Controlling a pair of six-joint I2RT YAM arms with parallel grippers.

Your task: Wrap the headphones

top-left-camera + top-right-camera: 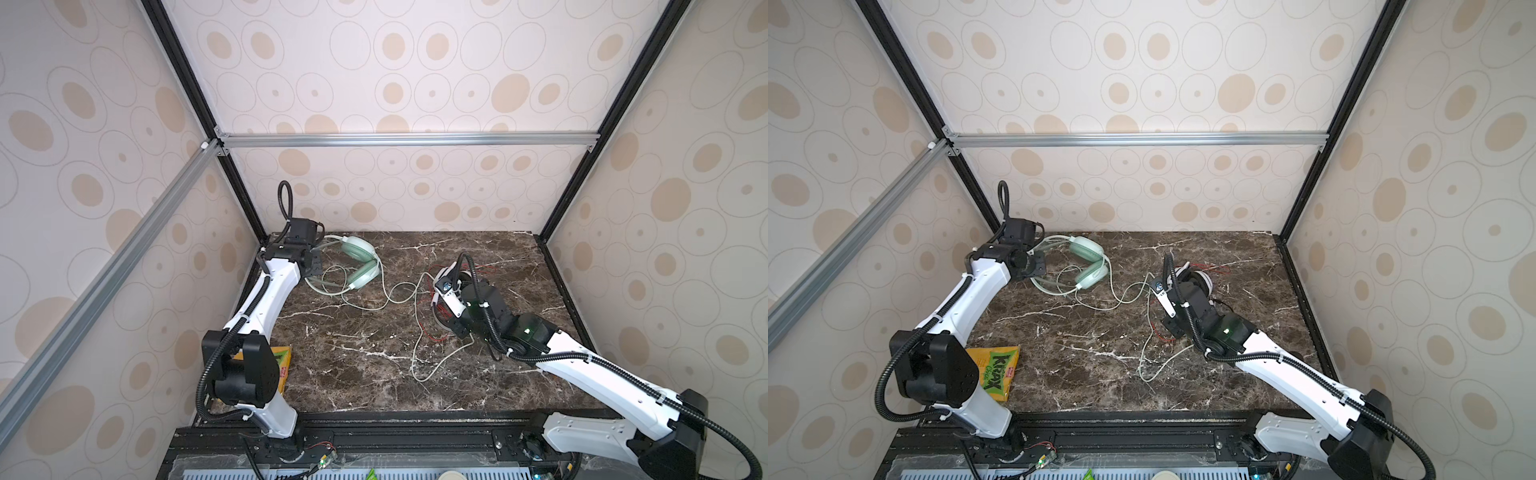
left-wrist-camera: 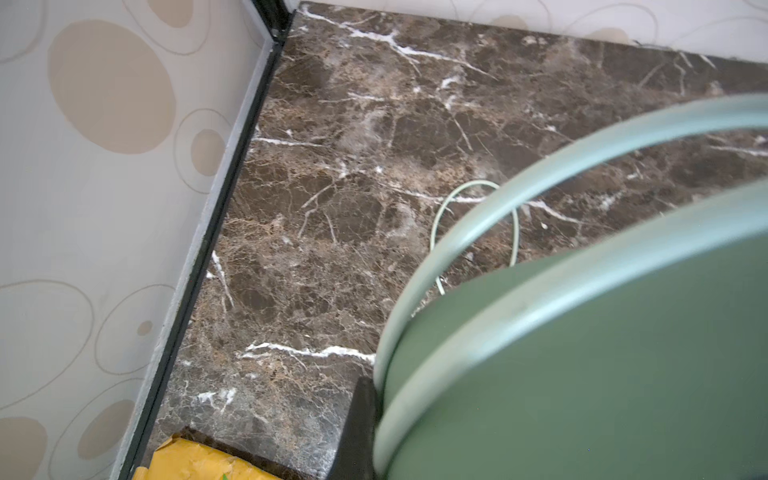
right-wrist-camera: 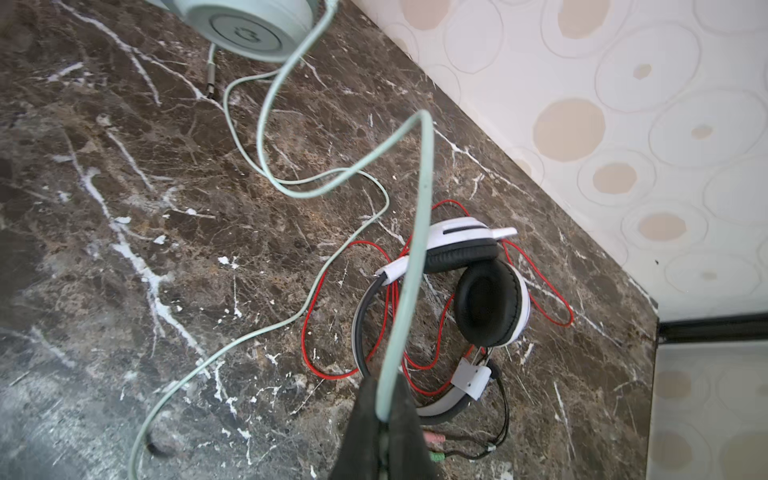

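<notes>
Two pairs of headphones: the mint green pair (image 1: 359,251) is held above the marble table at the far left, the white-and-black pair (image 3: 486,303) sits on it right of the middle. The left gripper (image 1: 314,257) is clamped tight on the green headband (image 2: 519,195). The right gripper (image 3: 384,428) is pinched closed on the pale green cord (image 3: 419,208), lifting it above the white-and-black pair.

One headphone pair is held above the table (image 1: 374,353), back-left; on the table, the second pair (image 3: 486,303) right of it; snack packet (image 1: 996,370) front-left.
</notes>
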